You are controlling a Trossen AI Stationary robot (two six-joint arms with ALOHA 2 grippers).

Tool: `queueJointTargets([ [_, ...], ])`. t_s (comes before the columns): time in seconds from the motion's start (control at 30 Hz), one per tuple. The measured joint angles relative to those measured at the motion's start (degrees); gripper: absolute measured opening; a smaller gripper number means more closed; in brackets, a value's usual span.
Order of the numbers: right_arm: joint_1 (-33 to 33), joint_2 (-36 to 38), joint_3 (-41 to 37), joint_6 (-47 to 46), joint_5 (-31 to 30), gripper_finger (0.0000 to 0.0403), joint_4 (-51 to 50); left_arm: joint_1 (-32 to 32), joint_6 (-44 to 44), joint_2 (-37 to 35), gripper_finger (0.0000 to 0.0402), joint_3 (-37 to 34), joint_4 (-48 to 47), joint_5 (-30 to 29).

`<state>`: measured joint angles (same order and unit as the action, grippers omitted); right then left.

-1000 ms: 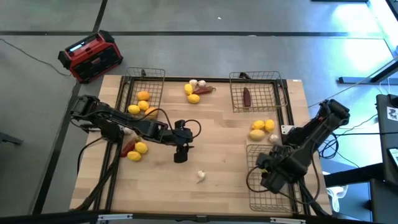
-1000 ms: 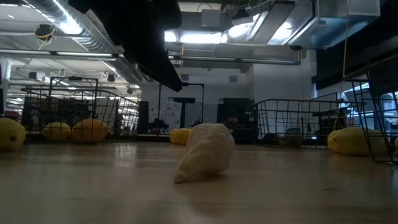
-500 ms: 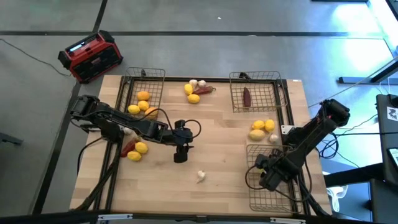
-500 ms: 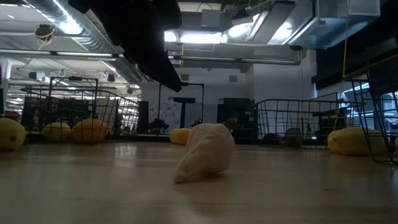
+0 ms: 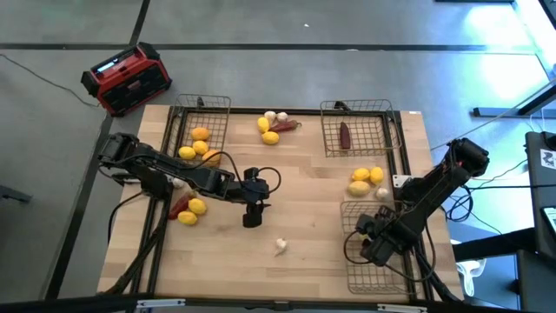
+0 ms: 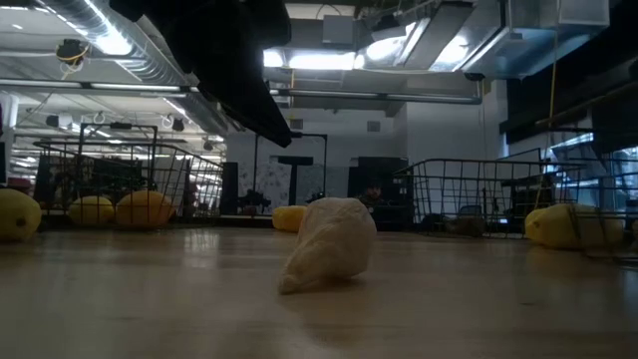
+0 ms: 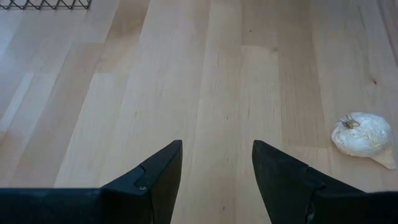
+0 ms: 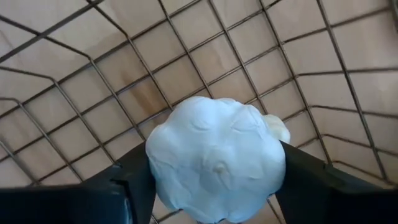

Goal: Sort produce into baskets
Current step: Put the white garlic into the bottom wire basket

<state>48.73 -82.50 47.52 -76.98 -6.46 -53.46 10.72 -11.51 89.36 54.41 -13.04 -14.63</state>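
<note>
The right gripper (image 5: 375,248) holds a garlic bulb (image 8: 216,158) between its fingers over the near right basket (image 5: 382,280), apparently ready to drop it, while the left gripper (image 7: 216,168) hovers open and empty near another bulb (image 7: 362,135).

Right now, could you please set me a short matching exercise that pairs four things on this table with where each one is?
Things:
1. garlic bulb
2. loose garlic bulb
3. dark red piece
4. left gripper

Places:
A. lying in the far right basket
B. between the right gripper fingers, over the near right basket
C. above bare wood at the table's middle, holding nothing
D. alone on the wood near the front edge

Pairs: 1-B, 2-D, 3-A, 4-C
</note>
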Motion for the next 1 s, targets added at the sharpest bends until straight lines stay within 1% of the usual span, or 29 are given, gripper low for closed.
queueJointTargets([
  [0.23, 0.00, -0.13, -0.10, -1.15, -2.37, 0.0320, -0.08, 0.00, -0.17, 0.00, 0.0191, 0.00, 0.02, 0.00],
  [0.33, 0.00, -0.13, -0.10, -1.32, -3.88, 0.0337, -0.06, 0.00, -0.22, 0.00, 0.0191, 0.00, 0.02, 0.00],
  [0.47, -0.01, -0.13, -0.10, -2.37, -6.51, 0.0345, -0.01, 0.00, -0.38, 0.00, 0.0191, 0.00, 0.02, 0.00],
  [0.67, -0.02, -0.13, 0.74, -2.47, -5.43, 0.0346, -0.94, 0.00, -0.40, 0.00, 0.0191, 0.00, 0.02, 0.00],
  [0.73, -0.02, -0.13, 2.69, -2.36, -4.81, 0.0346, -3.00, 0.00, -0.42, 0.00, 0.0191, 0.00, 0.04, 0.00],
  [0.87, -0.02, -0.13, 9.30, -1.09, -4.50, 0.0346, -10.87, 0.00, -0.43, 0.00, 0.0191, 0.00, 0.04, 0.00],
  [1.0, -0.02, -0.13, 17.24, 1.07, -6.21, 0.0346, -18.10, 0.00, -0.47, 0.00, 0.0191, 0.00, 0.07, 0.01],
])
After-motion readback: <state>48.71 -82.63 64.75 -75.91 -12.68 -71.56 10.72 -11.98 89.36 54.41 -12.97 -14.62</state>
